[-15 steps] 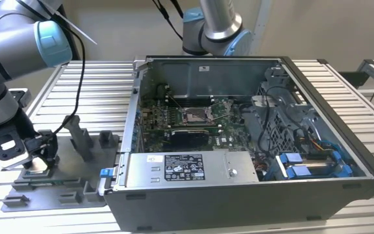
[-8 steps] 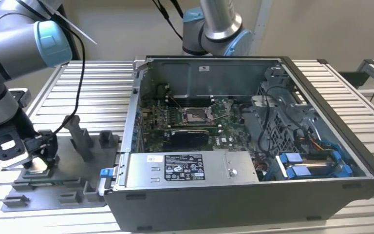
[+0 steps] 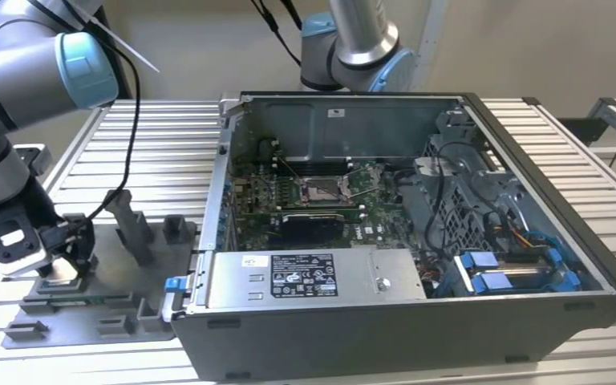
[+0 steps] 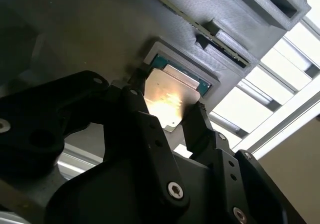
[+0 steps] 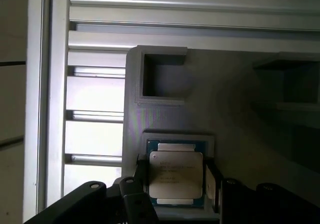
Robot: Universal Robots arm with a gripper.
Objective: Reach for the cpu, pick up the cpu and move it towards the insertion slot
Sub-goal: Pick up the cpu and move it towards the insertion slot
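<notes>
The cpu [image 5: 176, 178], a flat silvery square on a green edge, lies in a square pocket of the grey fixture plate [image 5: 165, 109]. My gripper [image 5: 175, 171] is down over it, one black finger pressed against each of two opposite edges. In the second wrist view the cpu [image 4: 167, 92] shines between the fingertips [image 4: 197, 115] of the gripper [image 4: 167, 98]. In the exterior view the gripper [image 3: 60, 269] is low at the exterior view's left, over the fixture plate [image 3: 105, 325]. The insertion slot [image 3: 322, 190], a silver-framed socket, sits on the green board inside the open computer case.
The open computer case [image 3: 394, 321] stands at the exterior view's right of the fixture, its tall side wall between the gripper and the socket. Grey fixture posts [image 3: 131, 224] rise beside the gripper. A power supply [image 3: 308, 277] and cables [image 3: 468, 216] crowd the case interior.
</notes>
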